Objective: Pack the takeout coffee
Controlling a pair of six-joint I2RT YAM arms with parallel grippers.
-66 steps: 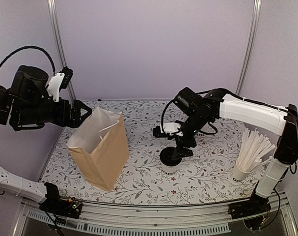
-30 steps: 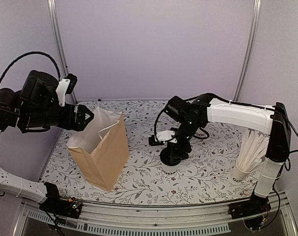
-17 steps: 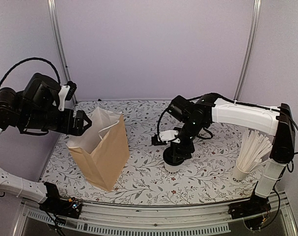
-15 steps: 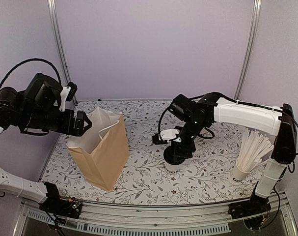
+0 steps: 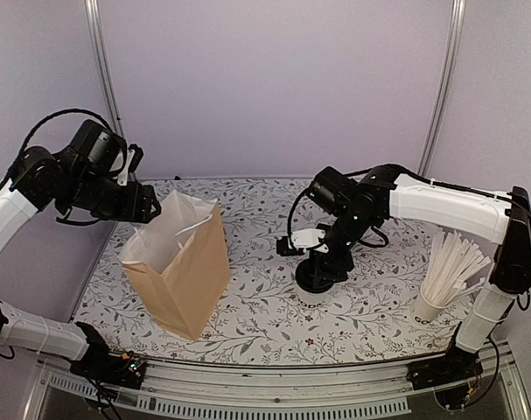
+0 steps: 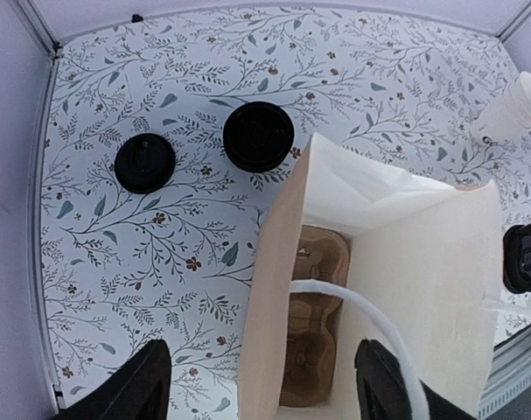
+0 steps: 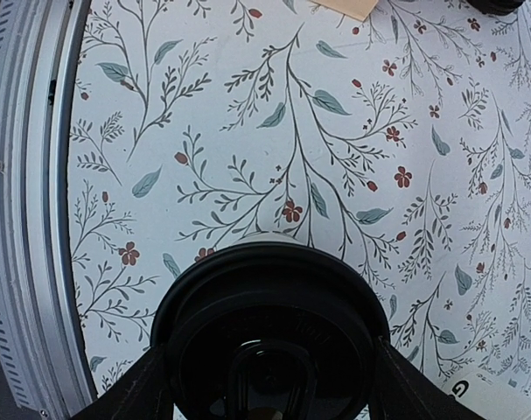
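The right end effector (image 5: 319,276) reaches down onto one takeout coffee (image 7: 269,341), its two fingers pressed against opposite sides of the round black lid, so it is clamped on the cup. That cup is near the middle of the flower-patterned surface (image 5: 265,219), a little toward the near edge. In the overhead view only a sliver of its white wall shows under the lid. Whether its base rests on the surface or hangs just clear cannot be told. A brown paper bag (image 5: 191,271) stands on the left half of the surface, closer to the near edge and well apart from the held cup, with its mouth open. A cardboard cup carrier (image 6: 313,350) lies in the bottom of the bag, and a white handle loop (image 6: 370,315) arches across the opening. The left end effector (image 6: 263,350) hovers above the far-left side of the bag's mouth, fingers spread wide with nothing between them. Beyond the bag, toward the far-left corner, stand two more cups: the second lidded cup (image 6: 144,163) nearer the left edge, and the third lidded cup (image 6: 258,136) nearer the bag. Close to the near-right corner stands a lidless white cup (image 5: 427,308) with pale contents rising out of it, too fine to identify.
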